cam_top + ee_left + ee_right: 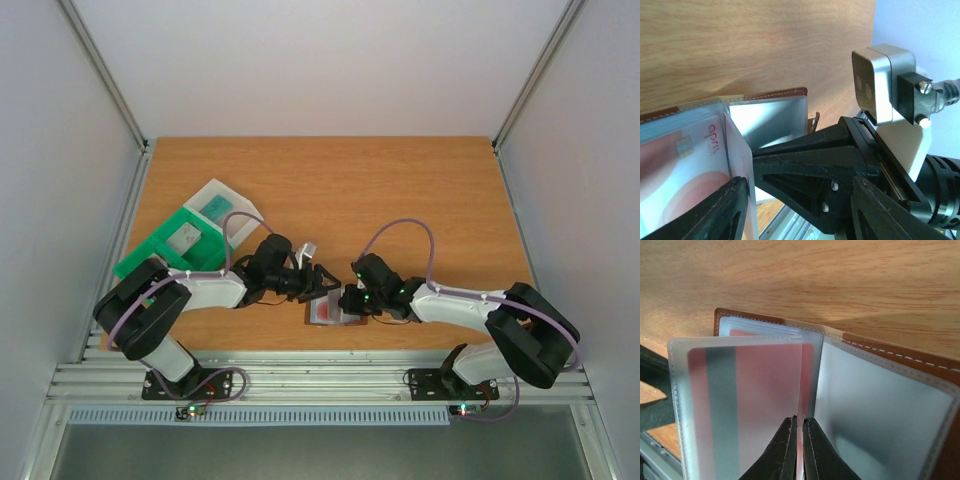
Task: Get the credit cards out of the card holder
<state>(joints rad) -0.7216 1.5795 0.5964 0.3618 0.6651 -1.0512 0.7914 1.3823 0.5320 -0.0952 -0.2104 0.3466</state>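
The brown card holder (333, 312) lies open near the table's front edge, between both grippers. In the right wrist view its stitched brown edge (900, 352) frames frosted plastic sleeves, and one sleeve leaf stands up with a red credit card (760, 390) inside. My right gripper (800, 422) is shut on the lower edge of that leaf, with red showing between the fingertips. My left gripper (800, 182) is open. Its left finger (715, 210) sits beside the raised sleeve and the red card's chip face (685, 160). The right gripper's black body (815, 170) fills the gap between its jaws.
A green compartmented tray (170, 245) sits at the back left, with a clear plastic box (215, 205) holding a pale teal flat piece beside it. The aluminium rail (320, 380) runs just below the card holder. The right wrist camera (885, 82) is close to my left gripper.
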